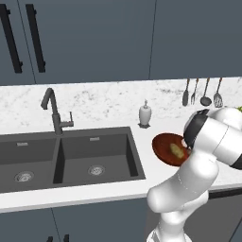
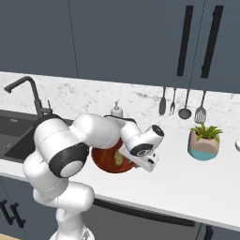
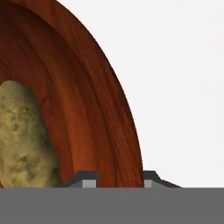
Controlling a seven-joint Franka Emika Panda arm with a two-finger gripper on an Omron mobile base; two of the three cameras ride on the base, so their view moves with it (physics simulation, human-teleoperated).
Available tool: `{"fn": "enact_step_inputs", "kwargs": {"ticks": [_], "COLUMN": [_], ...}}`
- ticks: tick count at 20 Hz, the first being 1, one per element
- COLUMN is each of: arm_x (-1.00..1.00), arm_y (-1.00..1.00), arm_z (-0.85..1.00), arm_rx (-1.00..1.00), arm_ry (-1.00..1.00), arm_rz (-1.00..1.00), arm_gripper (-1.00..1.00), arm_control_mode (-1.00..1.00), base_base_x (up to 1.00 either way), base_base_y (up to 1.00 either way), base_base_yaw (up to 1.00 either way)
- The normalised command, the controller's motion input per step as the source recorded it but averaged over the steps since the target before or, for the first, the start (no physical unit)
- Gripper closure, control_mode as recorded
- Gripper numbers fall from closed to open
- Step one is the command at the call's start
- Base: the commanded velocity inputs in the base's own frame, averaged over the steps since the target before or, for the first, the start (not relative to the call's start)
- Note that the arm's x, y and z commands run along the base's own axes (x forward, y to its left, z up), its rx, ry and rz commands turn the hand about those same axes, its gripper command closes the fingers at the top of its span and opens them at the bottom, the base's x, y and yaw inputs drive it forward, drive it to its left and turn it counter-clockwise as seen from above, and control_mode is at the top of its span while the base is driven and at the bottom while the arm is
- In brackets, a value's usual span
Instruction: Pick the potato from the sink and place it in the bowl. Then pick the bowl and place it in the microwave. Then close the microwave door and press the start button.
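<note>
The reddish-brown bowl (image 1: 164, 150) (image 2: 104, 162) (image 3: 87, 87) is held tilted just above the white counter to the right of the dark double sink (image 1: 71, 160) (image 2: 14, 136). Inside it lies the yellowish potato (image 1: 177, 151) (image 2: 118, 159) (image 3: 24, 135). My gripper (image 3: 117, 179) is low at the bowl's right rim, closed on it. Its two fingertips straddle the rim, one inside the bowl and one just outside over the counter. In the base views the arm bends over the bowl and hides part of it. The microwave and its door are out of view.
A white soap dispenser (image 1: 145, 115) (image 2: 116, 110) stands behind the bowl. Kitchen utensils (image 1: 203, 92) (image 2: 183, 103) hang on the backsplash. A potted plant (image 2: 205, 139) sits to the right on the counter. A dark faucet (image 1: 53, 111) rises behind the sink.
</note>
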Motion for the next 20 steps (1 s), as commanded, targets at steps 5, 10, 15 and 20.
{"fn": "enact_step_inputs", "kwargs": {"ticks": [5, 10, 15, 20], "arm_x": [-0.19, -0.35, -0.36, -0.3], "arm_y": [0.0, -0.01, 0.0, 0.19], "arm_z": [0.25, 0.32, 0.46, 0.49], "arm_rx": [0.06, 0.08, -0.01, -0.11], "arm_ry": [-0.01, 0.0, 0.0, 0.02], "arm_rz": [-0.11, -0.31, -0.42, -0.46], "arm_gripper": [1.0, 1.0, 1.0, 1.0], "arm_control_mode": [-1.0, -1.0, -1.0, -1.0], "base_base_x": [0.0, 0.0, 0.0, 0.0], "base_base_y": [0.0, 0.0, 0.0, 0.0], "base_base_yaw": [0.0, 0.0, 0.0, 0.0]}}
